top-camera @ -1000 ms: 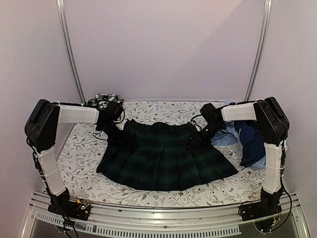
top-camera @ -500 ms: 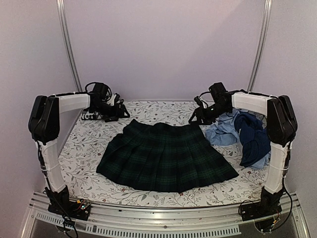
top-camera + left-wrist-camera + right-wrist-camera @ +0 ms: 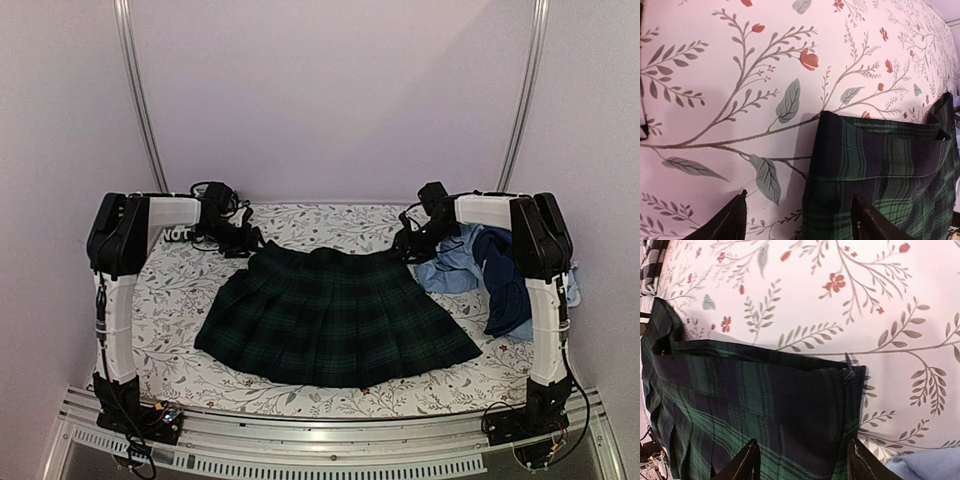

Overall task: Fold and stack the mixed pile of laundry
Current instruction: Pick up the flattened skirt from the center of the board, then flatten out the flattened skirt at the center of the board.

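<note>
Both arms have swung back in since half a second ago, bringing each pincer to a far corner of the plaid skirt (image 3: 335,315), which has not shifted on the floral covering (image 3: 170,300).

The left pincer (image 3: 800,220) stands wide and holds nothing. The skirt's waistband corner lies just below and ahead of it, with one finger over plaid and the other over bare covering. The right pincer (image 3: 802,462) is also parted and empty. Its inner finger hangs over plaid and the outer one at the skirt's side edge, the waistband edge is just ahead of them, and the zip pull (image 3: 847,372) is ahead of its outer finger.

Judged from here, the main risk is an uneven pinch. The left pincer straddles the skirt's edge, so closing there could gather the covering along with the cloth, or catch only the upper layer of the waistband, and the fold would drag the sheet or come up skewed. On the right, the light blue piece (image 3: 925,465) lies just outside the outer finger and could be snagged if that pincer drifts outward. If the two close at different depths, the pleats may twist.
</note>
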